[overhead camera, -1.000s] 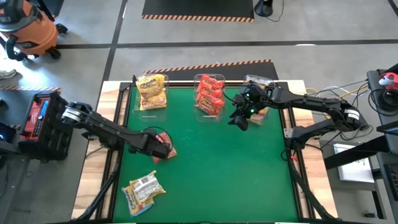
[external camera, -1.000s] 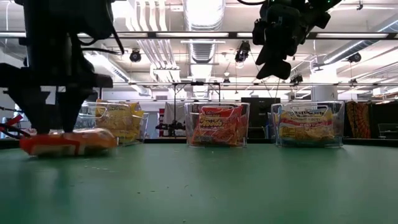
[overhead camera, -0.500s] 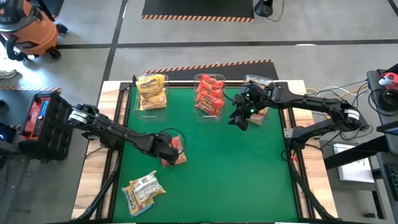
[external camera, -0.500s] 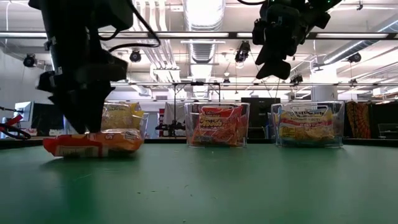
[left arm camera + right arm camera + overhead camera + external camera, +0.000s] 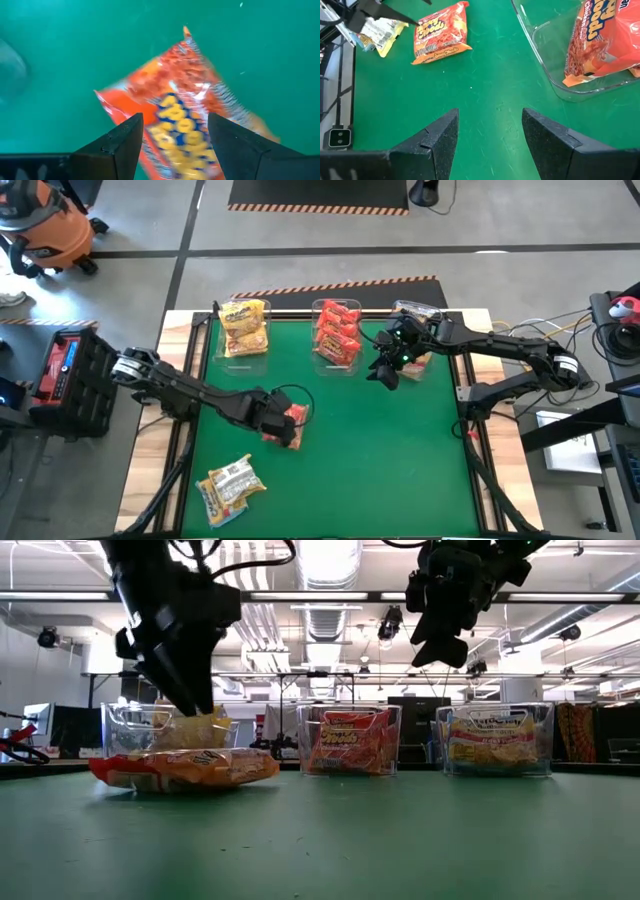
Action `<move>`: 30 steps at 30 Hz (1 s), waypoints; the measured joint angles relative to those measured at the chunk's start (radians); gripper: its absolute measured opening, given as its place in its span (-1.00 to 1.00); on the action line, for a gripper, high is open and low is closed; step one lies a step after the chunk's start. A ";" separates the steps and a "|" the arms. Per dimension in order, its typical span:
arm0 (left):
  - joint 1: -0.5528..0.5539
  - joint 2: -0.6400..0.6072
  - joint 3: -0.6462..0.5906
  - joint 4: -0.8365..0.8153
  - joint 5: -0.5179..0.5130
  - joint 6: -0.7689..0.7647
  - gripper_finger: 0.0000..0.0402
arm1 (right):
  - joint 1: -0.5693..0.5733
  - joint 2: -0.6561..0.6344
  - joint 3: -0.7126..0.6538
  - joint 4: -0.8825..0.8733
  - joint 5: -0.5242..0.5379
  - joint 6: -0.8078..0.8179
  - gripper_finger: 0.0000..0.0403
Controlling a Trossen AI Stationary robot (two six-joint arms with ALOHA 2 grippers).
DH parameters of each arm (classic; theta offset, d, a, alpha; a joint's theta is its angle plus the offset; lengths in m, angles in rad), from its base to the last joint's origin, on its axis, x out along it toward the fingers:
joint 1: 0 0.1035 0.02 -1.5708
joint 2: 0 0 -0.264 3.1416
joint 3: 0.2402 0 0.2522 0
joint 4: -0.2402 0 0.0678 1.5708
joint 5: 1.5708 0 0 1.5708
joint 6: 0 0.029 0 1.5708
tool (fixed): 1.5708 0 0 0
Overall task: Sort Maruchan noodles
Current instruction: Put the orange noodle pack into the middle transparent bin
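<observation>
A red-orange noodle packet [image 5: 293, 420] [image 5: 185, 768] [image 5: 440, 35] lies flat on the green mat left of centre. My left gripper [image 5: 277, 420] [image 5: 192, 700] [image 5: 175, 120] is open just above it, pointing steeply down. In the low view its fingertips end above the packet's top. The left wrist view shows the packet [image 5: 185, 85] beyond the two fingers, wider than their gap. My right gripper [image 5: 385, 372] [image 5: 440, 635] [image 5: 490, 125] hangs open and empty, high over the mat's far right. A pale multicoloured packet [image 5: 230, 485] lies flat near the left front corner.
Three clear bins stand along the far edge: one with yellow packets [image 5: 245, 328], one with red packets [image 5: 337, 332] [image 5: 595, 40], and one with pale packets [image 5: 495, 740] partly under my right arm. The mat's middle and right front hold bare green surface.
My left gripper has moved toward the table's right edge, rolled about its own axis and risen off the red-orange packet. The packet has slid along the mat toward the right and turned about, staying flat on the mat.
</observation>
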 joint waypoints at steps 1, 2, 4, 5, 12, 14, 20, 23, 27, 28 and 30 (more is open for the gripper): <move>0.002 0.000 0.012 -0.001 0.021 -0.060 0.02 | 0.000 0.000 0.000 0.000 0.000 0.000 0.02; 0.003 0.000 0.023 -0.001 0.045 -0.130 0.02 | 0.000 0.000 0.000 0.000 0.000 0.001 0.02; 0.003 0.002 0.042 0.003 0.088 -0.295 0.02 | 0.000 0.000 0.000 0.000 0.000 0.002 0.02; 0.003 0.006 0.046 0.004 0.102 -0.385 0.02 | 0.000 0.000 0.000 0.000 0.000 0.002 0.02; 0.001 0.050 0.051 0.011 0.117 -0.679 0.02 | 0.000 0.000 0.000 0.004 0.000 0.001 0.02; 0.001 0.063 0.048 0.014 0.118 -0.713 0.02 | 0.000 0.000 0.000 0.004 0.000 0.002 0.02; 0.001 0.125 0.048 0.022 0.136 -0.799 0.02 | 0.000 0.000 0.000 -0.002 0.000 0.002 0.02; 0.004 0.162 0.048 0.027 0.140 -0.806 0.02 | 0.000 0.000 0.000 -0.005 0.000 0.002 0.02; 0.009 0.194 0.053 0.037 0.149 -0.759 0.03 | 0.000 0.000 0.000 -0.007 0.000 0.002 0.02; 0.009 0.197 0.053 0.038 0.149 -0.725 0.03 | 0.000 0.000 0.000 -0.007 0.000 0.002 0.02; 0.009 0.199 0.053 0.041 0.149 -0.627 0.03 | 0.000 0.000 0.000 -0.007 0.000 0.002 0.02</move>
